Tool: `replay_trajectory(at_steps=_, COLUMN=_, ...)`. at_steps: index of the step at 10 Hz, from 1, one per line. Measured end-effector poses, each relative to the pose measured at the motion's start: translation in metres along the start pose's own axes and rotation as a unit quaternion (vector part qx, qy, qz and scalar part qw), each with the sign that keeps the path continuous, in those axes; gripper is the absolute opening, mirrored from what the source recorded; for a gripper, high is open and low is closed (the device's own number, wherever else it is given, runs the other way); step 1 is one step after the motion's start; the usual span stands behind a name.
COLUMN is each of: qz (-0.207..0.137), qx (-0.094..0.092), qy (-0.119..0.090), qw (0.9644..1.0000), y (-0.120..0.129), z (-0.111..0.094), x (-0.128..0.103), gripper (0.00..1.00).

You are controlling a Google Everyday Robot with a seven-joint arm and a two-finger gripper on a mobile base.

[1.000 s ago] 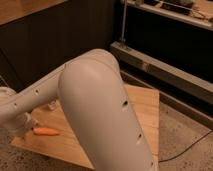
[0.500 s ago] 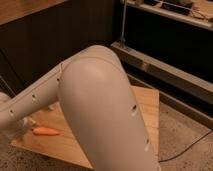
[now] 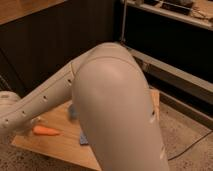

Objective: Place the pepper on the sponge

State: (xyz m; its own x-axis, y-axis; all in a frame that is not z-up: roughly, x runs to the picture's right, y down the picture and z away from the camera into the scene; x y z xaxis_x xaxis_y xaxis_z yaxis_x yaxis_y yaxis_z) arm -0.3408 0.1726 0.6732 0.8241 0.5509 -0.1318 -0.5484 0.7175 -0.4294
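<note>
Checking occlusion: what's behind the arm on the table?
Only parts of two blue things show at its edge; the rest is covered. The pepper lies uncovered; the gripper sits far left.

Smooth matt plastic arm [image 3: 116, 95], light wooden table [image 3: 57, 147], smooth pepper [image 3: 46, 131], tool [image 3: 6, 101] at left edge, perhaps plastic too.

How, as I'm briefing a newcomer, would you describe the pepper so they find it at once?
Find the wooden table beneath the big pale robot arm, whose gripper sits at the picture's left edge. Near the table's left end, just under the forearm, lies the pepper. It is the only long, tapered orange thing; the pieces peeking out to its right are blue.
</note>
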Motion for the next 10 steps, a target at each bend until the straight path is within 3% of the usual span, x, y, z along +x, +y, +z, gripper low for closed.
replay_trajectory(at_steps=3, qz=-0.03, qx=-0.016, qy=-0.008, qw=0.9994, y=-0.032, z=0.021, x=-0.007, gripper=0.65)
replay_trajectory(at_steps=5, qz=-0.06, qx=-0.032, qy=0.015, qw=0.9976, y=-0.051, z=0.029, x=-0.003, gripper=0.65)
replay_trajectory(at_steps=7, qz=-0.09, qx=-0.048, qy=0.043, qw=0.9938, y=-0.06, z=0.031, x=-0.002, gripper=0.65)
replay_trajectory(at_steps=8, qz=-0.112, qx=-0.059, qy=0.057, qw=0.9903, y=-0.058, z=0.031, x=-0.007, gripper=0.65)
replay_trajectory(at_steps=10, qz=-0.146, qx=-0.069, qy=0.069, qw=0.9845, y=-0.05, z=0.032, x=-0.02, gripper=0.65)
